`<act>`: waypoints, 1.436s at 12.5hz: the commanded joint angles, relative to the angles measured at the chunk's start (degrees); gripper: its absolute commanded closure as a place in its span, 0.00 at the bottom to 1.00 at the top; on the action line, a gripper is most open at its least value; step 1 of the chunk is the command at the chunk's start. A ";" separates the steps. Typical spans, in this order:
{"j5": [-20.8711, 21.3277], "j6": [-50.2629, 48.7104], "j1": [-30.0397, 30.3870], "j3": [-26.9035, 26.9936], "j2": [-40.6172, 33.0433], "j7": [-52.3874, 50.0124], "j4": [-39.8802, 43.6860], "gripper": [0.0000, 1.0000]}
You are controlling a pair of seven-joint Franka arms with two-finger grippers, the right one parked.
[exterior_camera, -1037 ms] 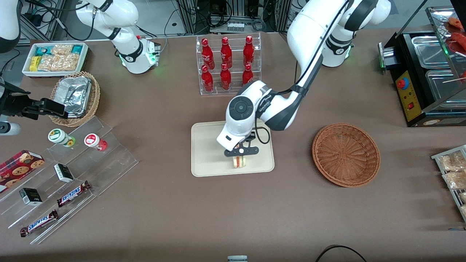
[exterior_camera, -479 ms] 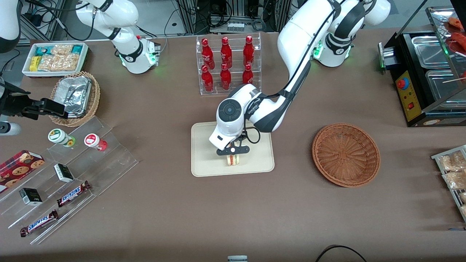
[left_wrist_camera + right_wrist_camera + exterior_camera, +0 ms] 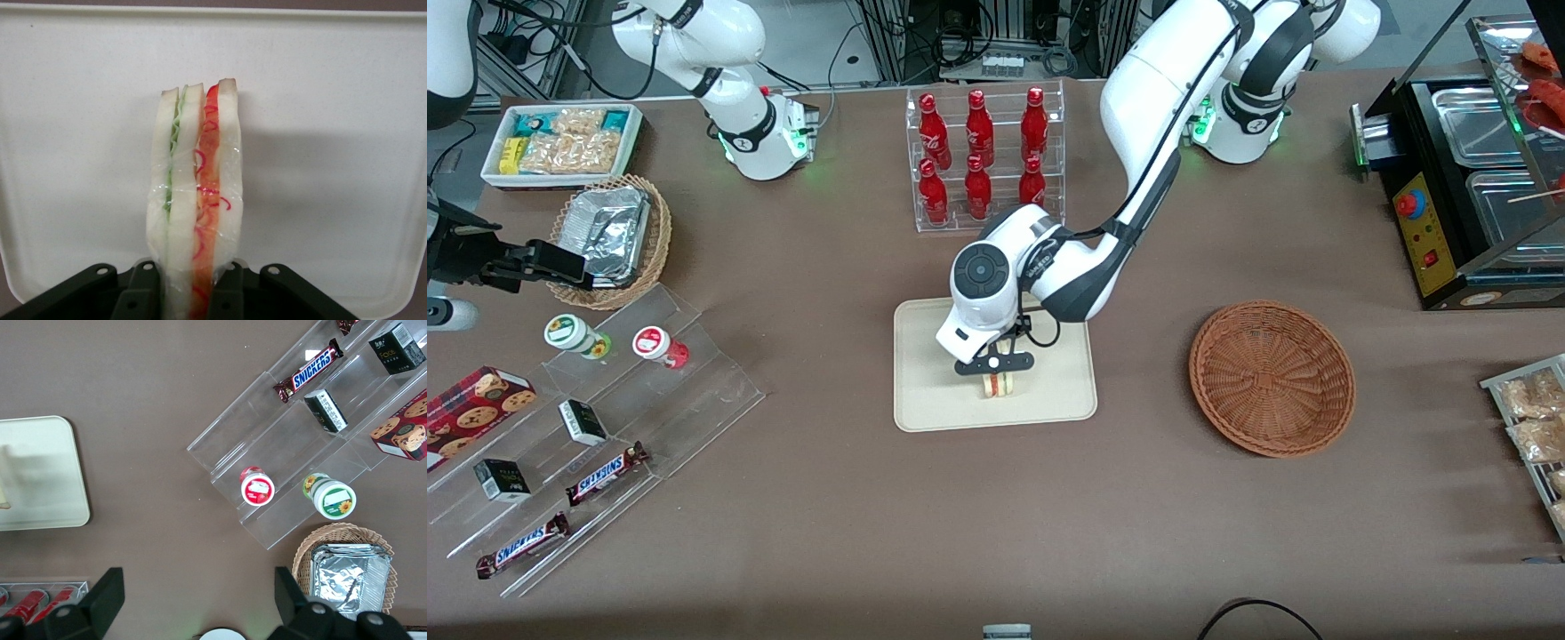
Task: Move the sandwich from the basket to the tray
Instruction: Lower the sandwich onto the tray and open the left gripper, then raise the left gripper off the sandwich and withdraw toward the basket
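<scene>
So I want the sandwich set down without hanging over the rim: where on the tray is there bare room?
The gripper, shut on the sandwich, is over the tray. Bare cream surface borders the sandwich on both flanks and ahead of its tip in the wrist view. Nothing else lies on the tray; the basket sits well apart.

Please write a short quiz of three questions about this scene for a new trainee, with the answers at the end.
1. True or false: the sandwich lies in the basket.
2. What is the gripper shut on?
3. The gripper is above: A) the tray, B) the rack of red bottles, C) the basket.

Key: 1. False; the basket holds nothing and the sandwich is over the tray. 2. The sandwich. 3. A.
</scene>
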 commanded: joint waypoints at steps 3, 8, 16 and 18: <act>3.14 -1.11 -1.53 0.88 2.20 -3.25 2.07 1.00; 3.69 -0.93 -1.62 0.79 2.38 -4.05 1.98 0.89; 3.69 -0.14 -1.97 0.79 2.21 -5.28 1.81 0.00; 3.78 -0.40 -1.89 0.88 1.77 -5.28 2.24 0.00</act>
